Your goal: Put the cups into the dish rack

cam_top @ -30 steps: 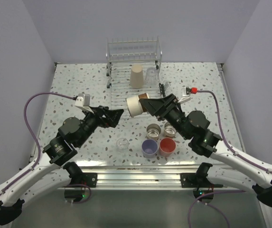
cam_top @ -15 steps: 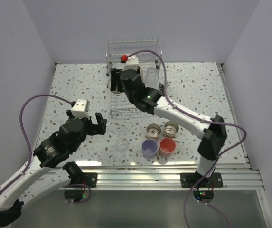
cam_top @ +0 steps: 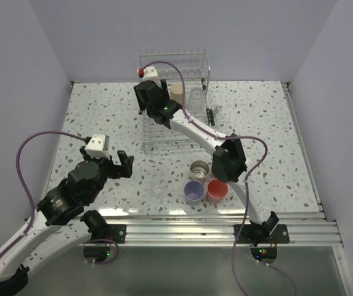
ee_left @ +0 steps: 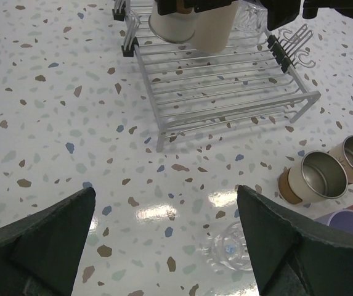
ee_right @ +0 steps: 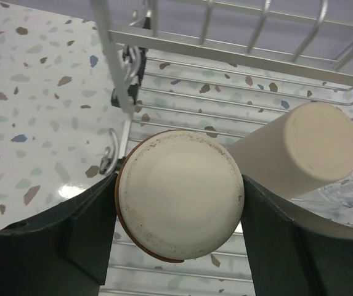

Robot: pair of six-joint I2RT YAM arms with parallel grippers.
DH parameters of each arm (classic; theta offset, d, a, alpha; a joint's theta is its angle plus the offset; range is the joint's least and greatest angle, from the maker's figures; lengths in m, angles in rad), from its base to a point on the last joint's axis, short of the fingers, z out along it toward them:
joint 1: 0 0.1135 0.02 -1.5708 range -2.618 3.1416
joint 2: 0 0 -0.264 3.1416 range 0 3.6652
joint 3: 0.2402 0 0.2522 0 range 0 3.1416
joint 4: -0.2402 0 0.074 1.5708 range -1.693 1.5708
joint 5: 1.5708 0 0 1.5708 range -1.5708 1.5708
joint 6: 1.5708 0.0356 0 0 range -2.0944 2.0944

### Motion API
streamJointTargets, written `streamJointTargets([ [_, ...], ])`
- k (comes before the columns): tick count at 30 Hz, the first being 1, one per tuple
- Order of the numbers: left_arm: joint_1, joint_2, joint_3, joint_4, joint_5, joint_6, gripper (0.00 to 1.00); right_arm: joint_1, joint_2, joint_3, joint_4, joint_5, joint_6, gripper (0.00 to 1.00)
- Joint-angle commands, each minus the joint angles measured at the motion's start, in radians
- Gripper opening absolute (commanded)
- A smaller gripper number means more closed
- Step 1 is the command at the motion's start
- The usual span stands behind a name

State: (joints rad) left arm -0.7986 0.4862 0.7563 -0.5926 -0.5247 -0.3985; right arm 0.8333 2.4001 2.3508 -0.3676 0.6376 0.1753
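Overhead, we see the right gripper [cam_top: 154, 103] reaching across to the back left of the dish rack [cam_top: 161, 135], a silver wire rack at the far side of the speckled table [cam_top: 102, 111]. Its fingers [ee_right: 84, 240] press on both sides of a small cup [ee_right: 179, 194], held base up, showing a cream base with a tan rim. Just beside it, a taller beige cup [ee_right: 299, 151] sits in the rack.

We judge the held cup light and rigid, with smooth walls that could slip, so a firm squeeze across the wall near the base suits it. We cannot tell whether it touches the wires.

The left gripper [ee_left: 165, 203] hovers wide open and empty above the table, near a clear cup [ee_left: 228, 250] and two metallic cups [ee_left: 315, 176].
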Motion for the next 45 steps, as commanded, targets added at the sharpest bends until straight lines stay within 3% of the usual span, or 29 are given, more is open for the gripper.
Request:
streamJointTargets([
  [1,0.004,-0.003,0.002,0.042,0.014,0.036,1.0,-0.052,0.005,0.058,0.03,-0.004,0.01,0.0],
  [10,0.117,-0.011,-0.012,0.083,0.143,0.078,1.0,-0.069,0.064,0.053,0.113,-0.053,0.003,0.0],
  [26,0.139,-0.029,-0.015,0.082,0.147,0.078,1.0,-0.077,0.205,0.165,0.15,-0.033,0.01,0.01],
  [29,0.141,-0.038,-0.017,0.083,0.141,0.076,1.0,-0.082,0.212,0.165,0.157,-0.035,0.007,0.09],
  [33,0.142,-0.043,-0.017,0.085,0.141,0.076,1.0,-0.082,0.218,0.163,0.167,-0.041,0.001,0.43],
  [34,0.142,-0.041,-0.017,0.085,0.141,0.076,1.0,-0.082,0.218,0.157,0.168,-0.047,0.001,0.6],
  [37,0.144,-0.037,-0.017,0.085,0.141,0.076,1.0,-0.082,0.202,0.128,0.186,-0.056,0.004,0.76],
  [42,0.144,-0.04,-0.017,0.085,0.14,0.076,1.0,-0.08,0.185,0.11,0.199,-0.056,0.006,0.97],
  [45,0.147,-0.038,-0.018,0.083,0.14,0.076,1.0,-0.077,0.18,0.108,0.205,-0.059,0.007,0.98],
])
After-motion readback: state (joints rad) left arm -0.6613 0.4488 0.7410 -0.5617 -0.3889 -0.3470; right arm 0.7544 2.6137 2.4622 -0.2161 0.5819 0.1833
